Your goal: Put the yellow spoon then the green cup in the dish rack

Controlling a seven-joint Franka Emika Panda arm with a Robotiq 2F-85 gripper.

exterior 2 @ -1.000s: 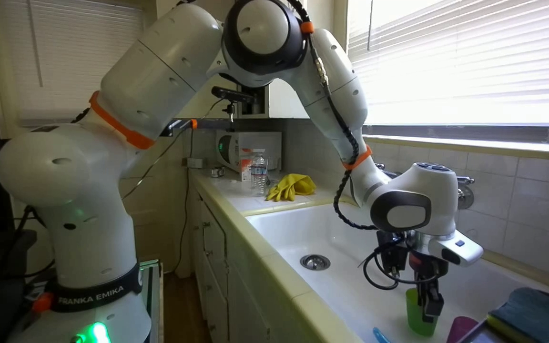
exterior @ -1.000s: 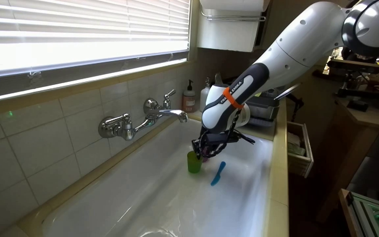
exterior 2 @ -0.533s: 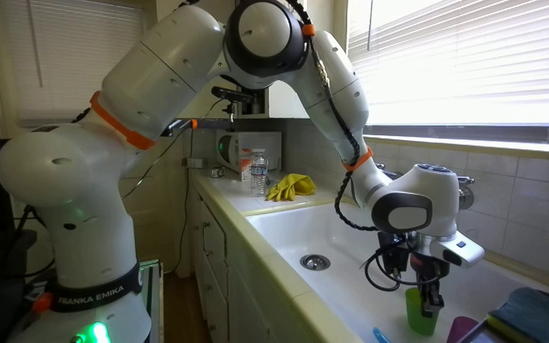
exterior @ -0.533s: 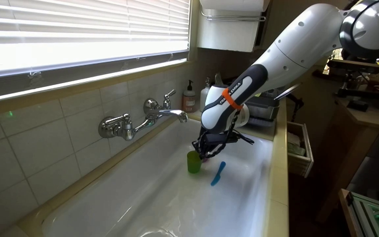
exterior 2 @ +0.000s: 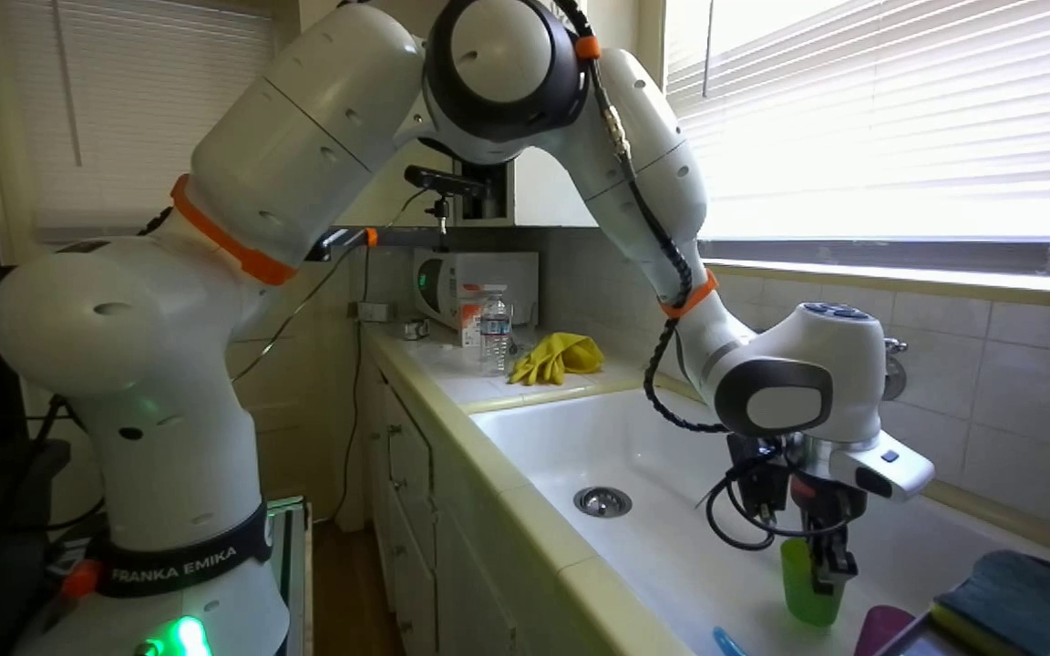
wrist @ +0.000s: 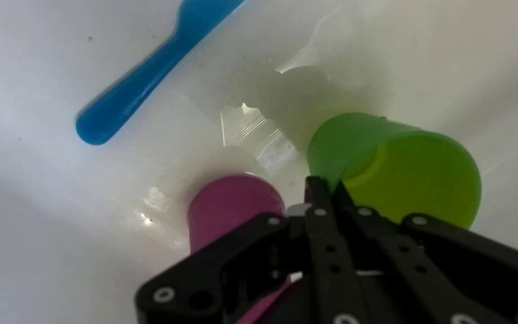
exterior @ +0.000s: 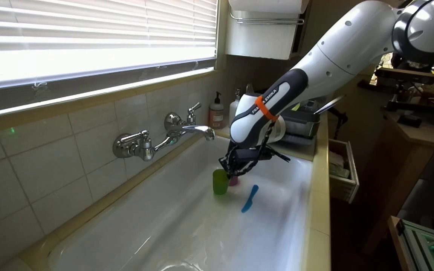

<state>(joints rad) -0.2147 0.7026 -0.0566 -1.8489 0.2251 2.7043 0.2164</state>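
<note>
1. The wall of the green cup (wrist: 405,166) is pinched by the gripper (wrist: 329,188), jaws nearly together.
2. The cup is held inside the white sink (exterior: 266,237), near the magenta cup (wrist: 234,202).
3. A blue utensil (wrist: 151,74) is seen nearby.

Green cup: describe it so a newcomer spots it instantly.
Find the white sink under the chrome faucet, then follow the robot arm down to its jaws. They pinch the rim of the green cup. Its yellow-green colour sets it apart from the magenta cup beside it; its round, open-topped shape, from the slim blue utensil.
</note>
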